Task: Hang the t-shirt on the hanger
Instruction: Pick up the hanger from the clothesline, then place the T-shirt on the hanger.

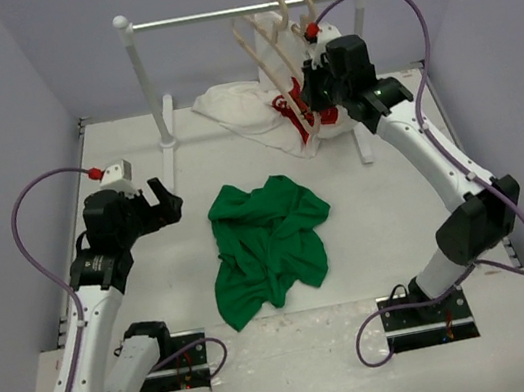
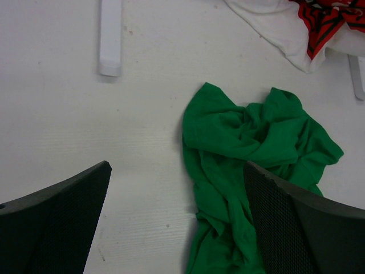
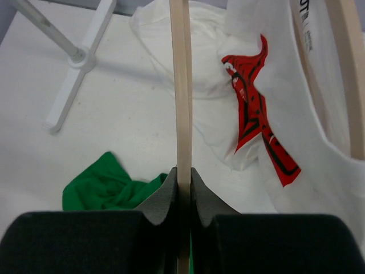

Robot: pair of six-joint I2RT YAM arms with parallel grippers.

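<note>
The green t-shirt point(image 1: 269, 245) lies crumpled on the table's middle; it also shows in the left wrist view point(image 2: 251, 142) and the right wrist view point(image 3: 102, 188). A pale wooden hanger point(image 1: 269, 52) hangs by its hook from the rail at the back. My right gripper point(image 1: 310, 96) is shut on that hanger's thin wooden bar point(image 3: 181, 85), the jaws pressed on both sides point(image 3: 183, 177). My left gripper point(image 1: 163, 201) is open and empty, above the table just left of the green t-shirt point(image 2: 177, 228).
A white clothes rail point(image 1: 210, 15) on two posts stands at the back, its foot point(image 2: 110, 40) on the table. A white t-shirt with a red print point(image 1: 256, 106) drapes from a second hanger point(image 3: 351, 68) down onto the table beside my right gripper.
</note>
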